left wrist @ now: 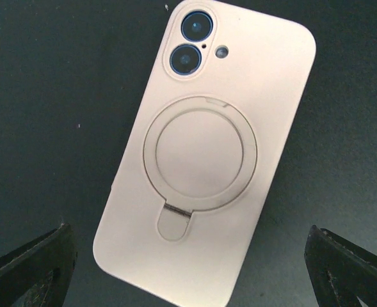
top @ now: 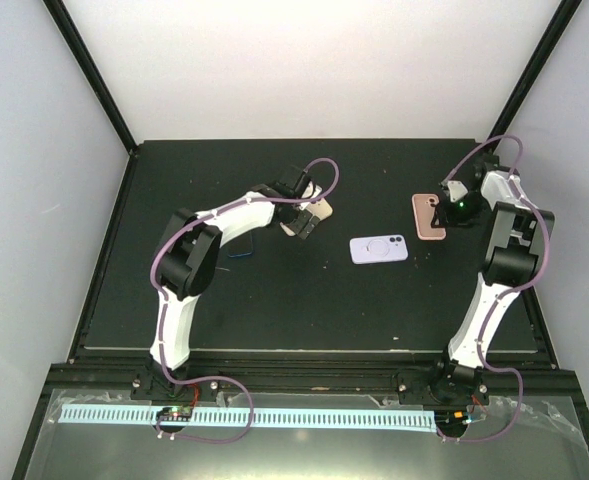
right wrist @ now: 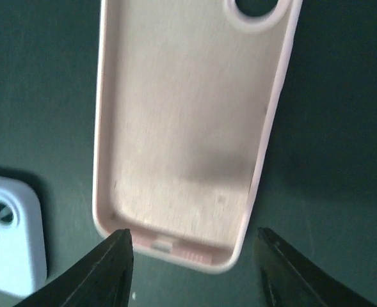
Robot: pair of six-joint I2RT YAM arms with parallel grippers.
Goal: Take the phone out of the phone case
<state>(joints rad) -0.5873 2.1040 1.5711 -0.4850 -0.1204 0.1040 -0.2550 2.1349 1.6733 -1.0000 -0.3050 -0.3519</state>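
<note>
Beige cased phone (left wrist: pixel 204 153) lies back-up on the worktop (left wrist: pixel 41 96), with bare surface along both long edges. Left jaws stand wide astride its lower end (no contact seen), arm reaching mid-worktop. Empty pink case (right wrist: pixel 188 128) lies open-side up, right jaws spread wide at its bottom edge. Lavender phone (top: pixel 378 248) lies between the two.

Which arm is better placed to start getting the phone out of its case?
Left. The left gripper, open, hovers over the beige cased phone, lenses showing; the right gripper is over an empty pink case.
</note>
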